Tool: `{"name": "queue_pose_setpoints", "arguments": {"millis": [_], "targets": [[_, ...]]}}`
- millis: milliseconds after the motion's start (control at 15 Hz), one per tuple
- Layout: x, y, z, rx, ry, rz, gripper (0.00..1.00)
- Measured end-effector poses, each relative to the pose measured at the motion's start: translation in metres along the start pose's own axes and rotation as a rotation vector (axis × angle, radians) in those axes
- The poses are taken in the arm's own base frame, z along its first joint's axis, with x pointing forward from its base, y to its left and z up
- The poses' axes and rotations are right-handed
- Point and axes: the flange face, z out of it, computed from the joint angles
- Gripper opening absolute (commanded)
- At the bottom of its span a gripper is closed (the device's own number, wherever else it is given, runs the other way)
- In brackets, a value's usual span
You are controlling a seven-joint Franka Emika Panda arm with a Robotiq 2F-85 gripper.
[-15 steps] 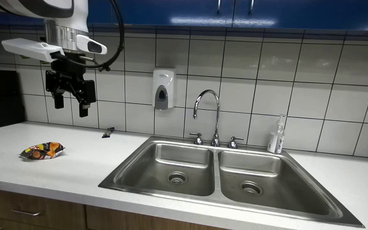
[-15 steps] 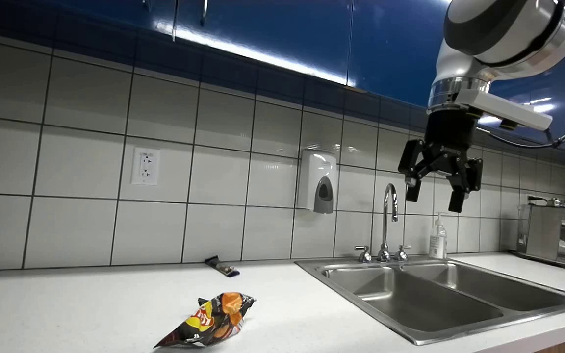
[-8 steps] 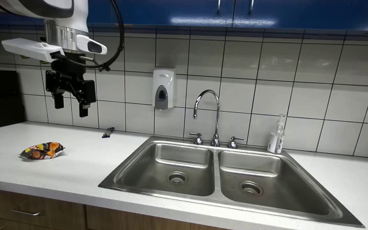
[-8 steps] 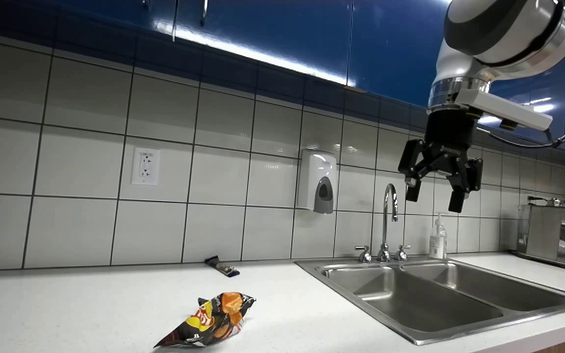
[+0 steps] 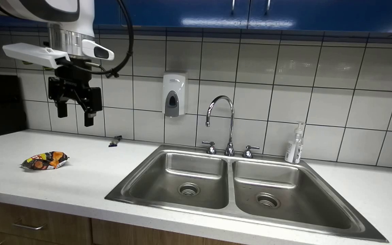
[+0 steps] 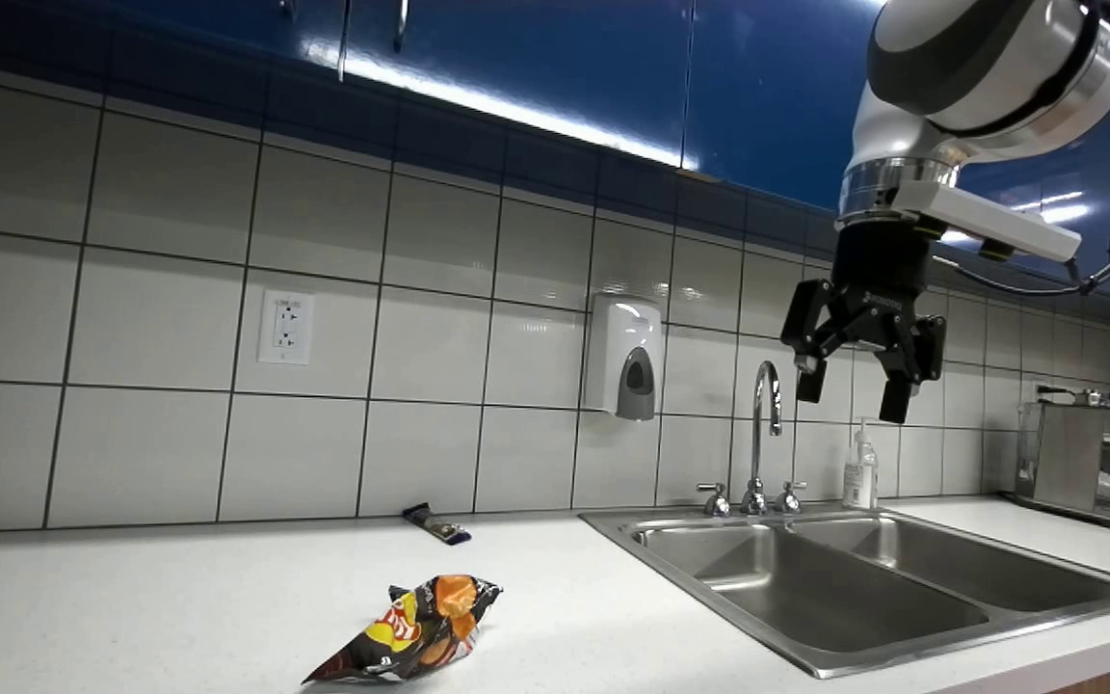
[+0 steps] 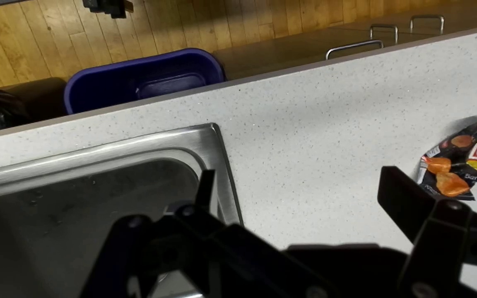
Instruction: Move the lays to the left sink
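The Lay's bag, black with orange chips and a yellow and red logo, lies on the white counter left of the sink in both exterior views (image 5: pixel 45 161) (image 6: pixel 417 631). It also shows at the right edge of the wrist view (image 7: pixel 458 165), partly cut off. The left sink basin (image 5: pixel 182 175) is bare steel with a drain; it also shows in an exterior view (image 6: pixel 834 593) and in the wrist view (image 7: pixel 89 207). My gripper (image 5: pixel 75 118) (image 6: pixel 853 400) (image 7: pixel 298 178) is open and empty, high above the counter, with its fingers pointing down, apart from the bag.
A small dark wrapper (image 5: pixel 115 141) (image 6: pixel 436 523) lies near the tiled wall. The faucet (image 5: pixel 230 129) rises behind the sink. A pump bottle (image 5: pixel 294 144) stands at the back right. A soap dispenser (image 5: pixel 175 94) hangs on the wall. Blue cabinets (image 5: pixel 189 12) are overhead.
My gripper has come down very slightly in the last half second. The bag, the sink and everything else stay where they were.
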Motion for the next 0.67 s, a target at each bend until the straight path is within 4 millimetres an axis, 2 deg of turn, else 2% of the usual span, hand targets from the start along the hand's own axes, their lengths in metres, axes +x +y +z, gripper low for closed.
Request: {"name": "queue_pose_setpoints", "arguments": {"millis": [267,667], "targets": [[0.009,-0.009,0.018,-0.005,-0.019,-0.047,1.00],[0.035,-0.036,0.052,-0.028,-0.018,-0.121,1.00]]}}
